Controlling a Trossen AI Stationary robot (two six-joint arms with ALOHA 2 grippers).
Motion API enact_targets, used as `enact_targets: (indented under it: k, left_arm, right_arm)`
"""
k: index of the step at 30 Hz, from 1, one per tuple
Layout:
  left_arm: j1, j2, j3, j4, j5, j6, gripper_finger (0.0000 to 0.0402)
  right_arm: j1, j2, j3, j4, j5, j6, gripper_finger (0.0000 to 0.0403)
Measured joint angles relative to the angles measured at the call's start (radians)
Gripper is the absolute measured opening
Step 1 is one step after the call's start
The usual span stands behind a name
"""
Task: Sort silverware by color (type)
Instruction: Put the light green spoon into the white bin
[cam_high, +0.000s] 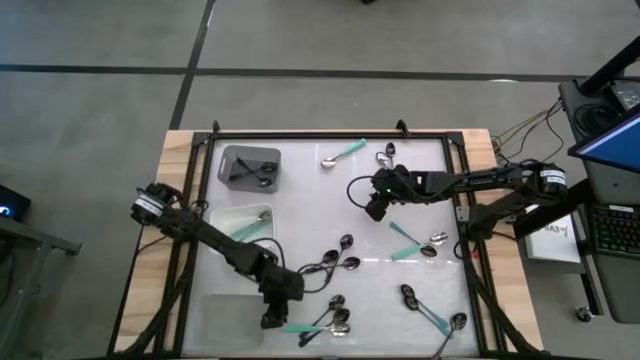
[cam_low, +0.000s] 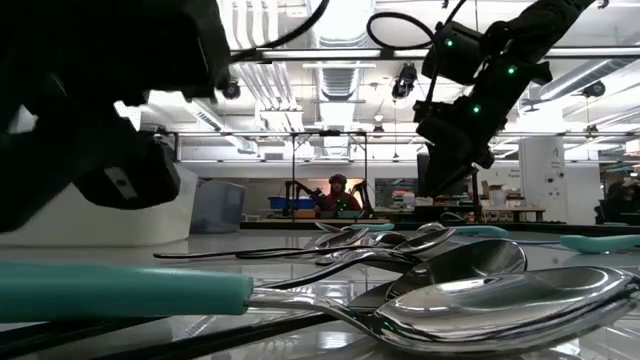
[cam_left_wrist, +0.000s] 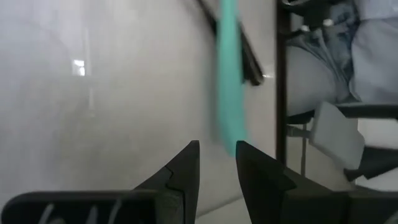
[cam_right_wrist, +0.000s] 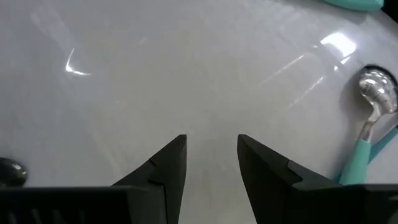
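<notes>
Lab: exposed ceiling ducts (cam_low: 330, 40), workbenches (cam_low: 480, 212)

We see bright ceiling lights glaring off the glossy white worktop (cam_right_wrist: 186, 74); nearby spoons (cam_low: 480, 310) and wrist views blur.

Blurred teal spoon handle (cam_left_wrist: 229, 81), ends cropped.

spoon bowls (cam_low: 500, 305): glossy metal | handle (cam_low: 120, 290): matt teal plastic | table edge (cam_high: 150, 240): wood
</notes>
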Motion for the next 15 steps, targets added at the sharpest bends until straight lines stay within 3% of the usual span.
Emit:
enact_targets:
  k: [8,15]
  left_arm:
    - [0.002,0.035,0.111,-0.008,-0.11,0.158,0.0087]
    - [0.0,0.167,0.249,-0.078,-0.098,0.154,0.0087]
  right_arm:
    - [0.009,0.0,0.0,0.001,0.0,-0.004,0.0134]
    - [0.009,0.0,0.0,0.001,0.0,-0.022,0.0134]
